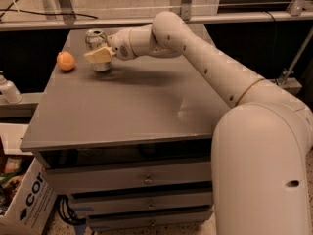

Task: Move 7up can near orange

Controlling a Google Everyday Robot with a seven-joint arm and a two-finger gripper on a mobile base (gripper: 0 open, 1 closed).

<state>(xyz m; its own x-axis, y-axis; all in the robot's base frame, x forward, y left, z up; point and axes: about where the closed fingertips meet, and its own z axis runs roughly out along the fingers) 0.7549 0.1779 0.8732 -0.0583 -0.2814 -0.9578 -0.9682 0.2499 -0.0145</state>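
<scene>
The gripper (97,53), at the far left of the table (146,111) near the orange (65,61), clasps the 7up can (95,37). Its near finger covers the can's middle so the label cannot be read, its far finger is hidden behind the can, and whether the can's base touches the tabletop cannot be told. The robot's body (264,170) is cut off at the right and bottom edges, and a white bottle (7,89) and a cardboard box (24,204) at the left edge show only in part.
</scene>
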